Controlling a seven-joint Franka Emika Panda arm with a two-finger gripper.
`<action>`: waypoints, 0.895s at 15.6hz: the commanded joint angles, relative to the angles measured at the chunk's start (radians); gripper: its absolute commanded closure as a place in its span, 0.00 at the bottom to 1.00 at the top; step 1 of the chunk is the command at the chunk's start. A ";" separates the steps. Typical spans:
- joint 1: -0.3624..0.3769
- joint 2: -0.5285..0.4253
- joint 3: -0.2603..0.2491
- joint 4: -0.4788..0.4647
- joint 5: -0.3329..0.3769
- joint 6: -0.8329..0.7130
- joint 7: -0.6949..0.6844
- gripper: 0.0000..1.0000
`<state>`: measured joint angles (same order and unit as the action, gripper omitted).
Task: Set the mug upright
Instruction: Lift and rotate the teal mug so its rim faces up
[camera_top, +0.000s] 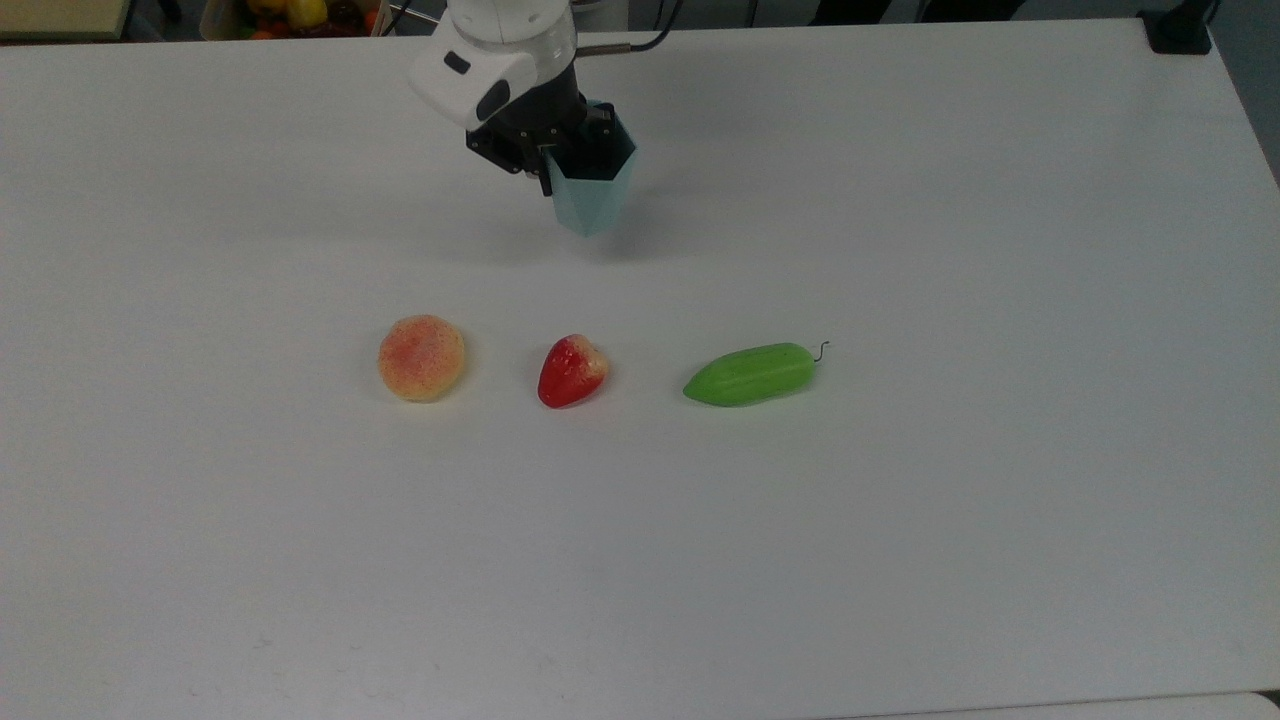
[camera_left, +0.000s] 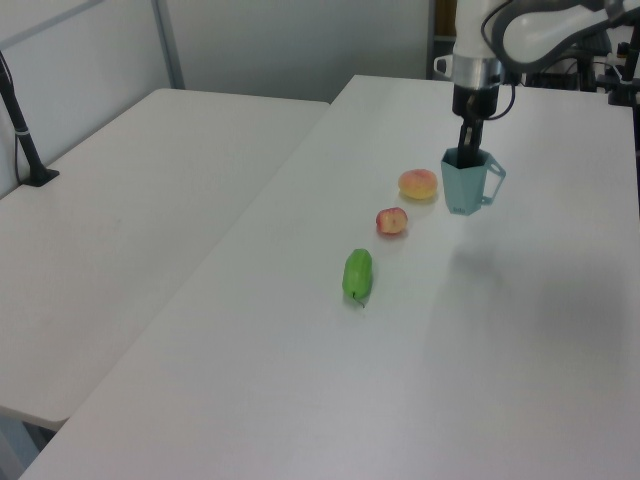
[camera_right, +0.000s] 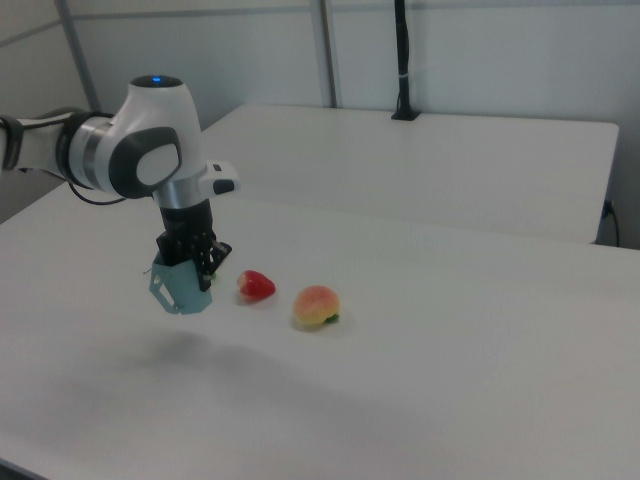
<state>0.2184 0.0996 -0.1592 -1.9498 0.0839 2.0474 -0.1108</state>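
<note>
Desk (camera_top: 900, 560): white and wide, with most of the near part bare in the top view.
Fruit row: a peach (camera_top: 421, 357), a strawberry (camera_top: 571, 370) and a green pod (camera_top: 751, 374) lie in a line, well apart from each other.
Mug (camera_top: 590, 195): past the fruit row, pale blue, mouth up and almost straight. It hangs just over the desk, with a shadow under it.
Hand (camera_top: 571, 150): pinching the mug by its rim, one finger inside and one outside.
What could go wrong: I think if the hand lets go now, the mug may drop, wobble on its small bottom and tip over. A slanted put-down could do the same.
Views: the left view shows a handle (camera_left: 495, 182) on the mug's side. The top view does not, but it looks down into the dark mouth.
</note>
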 joint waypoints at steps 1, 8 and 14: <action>0.012 0.051 -0.025 -0.030 0.013 0.077 -0.101 1.00; 0.010 0.098 -0.025 -0.055 0.016 0.129 -0.191 0.97; 0.013 0.106 -0.025 -0.051 0.016 0.120 -0.179 0.14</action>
<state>0.2146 0.2216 -0.1675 -1.9823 0.0838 2.1494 -0.2713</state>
